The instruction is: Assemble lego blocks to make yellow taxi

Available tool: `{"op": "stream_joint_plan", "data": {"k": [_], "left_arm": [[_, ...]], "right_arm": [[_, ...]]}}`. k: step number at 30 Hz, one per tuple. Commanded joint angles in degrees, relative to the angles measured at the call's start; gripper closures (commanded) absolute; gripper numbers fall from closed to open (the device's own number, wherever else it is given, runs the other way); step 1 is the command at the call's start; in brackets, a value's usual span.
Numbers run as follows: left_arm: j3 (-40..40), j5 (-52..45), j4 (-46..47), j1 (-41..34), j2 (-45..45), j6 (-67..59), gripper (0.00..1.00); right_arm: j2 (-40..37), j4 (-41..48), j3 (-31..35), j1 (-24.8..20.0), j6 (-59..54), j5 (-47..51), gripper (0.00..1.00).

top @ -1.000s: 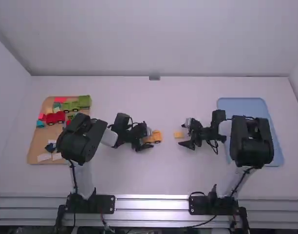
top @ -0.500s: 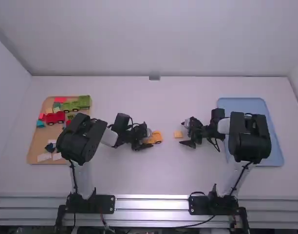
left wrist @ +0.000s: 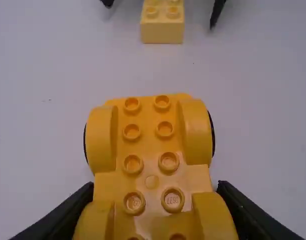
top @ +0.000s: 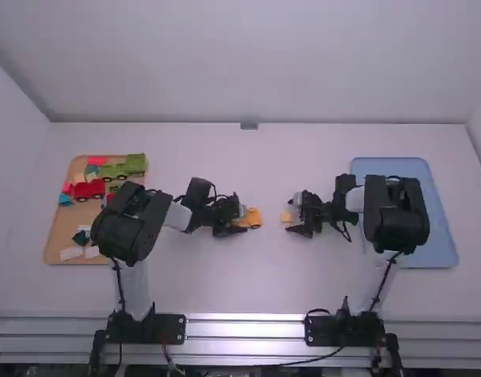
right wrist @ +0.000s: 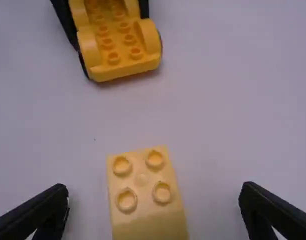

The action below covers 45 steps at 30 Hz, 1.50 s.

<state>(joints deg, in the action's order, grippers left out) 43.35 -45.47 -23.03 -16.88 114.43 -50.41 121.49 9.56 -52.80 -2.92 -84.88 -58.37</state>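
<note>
Since a moment ago my right arm has eased inward, bringing its hand (right wrist: 154,191) closer around the pale yellow block (right wrist: 143,192). The left arm has barely shifted. That right hand is wide, a finger well apart on either side of the block, which sits studs up on the worktop (top: 264,275). My left hand (left wrist: 155,191) grips the yellow wheeled base (left wrist: 150,145) by its sides, near the block but apart from it.

What worries me is the close. The block lies slightly askew and nearer one finger, so that finger would probably touch first and push or twist it before the other catches up. A crooked grip would carry through to the join: the studs wouldn't line up, and pressing could leave the block cocked. If I close too high, it may slip out. The base has wheels, too; should my left grip slacken under the press, it could roll or tip.
</note>
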Motion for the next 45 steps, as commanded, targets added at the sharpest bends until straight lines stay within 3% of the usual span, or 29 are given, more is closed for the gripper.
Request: {"op": "stream_joint_plan", "data": {"k": [1, 4, 8, 18, 22, 28, 33, 38, 45], "left_arm": [[0.92, -1.53, 2.19, 0.00, 0.76, -4.55, 0.51], [1.86, -3.23, 4.90, 0.02, 0.76, -7.02, 0.53], [1.90, -3.15, 5.01, 0.00, 0.76, -6.88, 0.53], [1.90, -3.17, 5.03, 0.00, 0.76, -6.88, 0.54], [1.92, -3.17, 5.03, 0.00, 0.76, -6.71, 0.53], [1.92, -3.15, 5.01, 0.02, 0.76, -6.01, 0.51], [1.90, -3.17, 4.83, 0.02, 0.76, -5.97, 0.51], [1.90, -3.15, 4.79, 0.00, 0.76, -5.18, 0.51], [1.90, -3.17, 4.59, 0.00, 0.76, -4.55, 0.50]], "right_arm": [[2.80, 0.52, -2.36, 0.90, 0.63, -1.36, 0.09], [3.34, 7.37, -5.03, 1.03, -5.33, -1.60, 0.12], [3.34, 12.15, -6.21, 0.66, -10.36, -1.31, 0.28], [3.34, 13.44, -6.38, -1.95, -10.12, -1.57, 0.41], [3.34, 13.42, -6.38, -1.92, -10.14, -1.53, 0.52], [3.34, 13.73, -6.38, -1.88, -9.42, -1.11, 0.59], [3.34, 13.88, -6.38, -1.44, -9.44, -1.44, 0.73], [3.23, 13.94, -6.62, -0.50, -9.42, -2.62, 0.76], [0.02, 24.59, -11.26, 0.52, -10.67, -5.14, 0.76]]}}
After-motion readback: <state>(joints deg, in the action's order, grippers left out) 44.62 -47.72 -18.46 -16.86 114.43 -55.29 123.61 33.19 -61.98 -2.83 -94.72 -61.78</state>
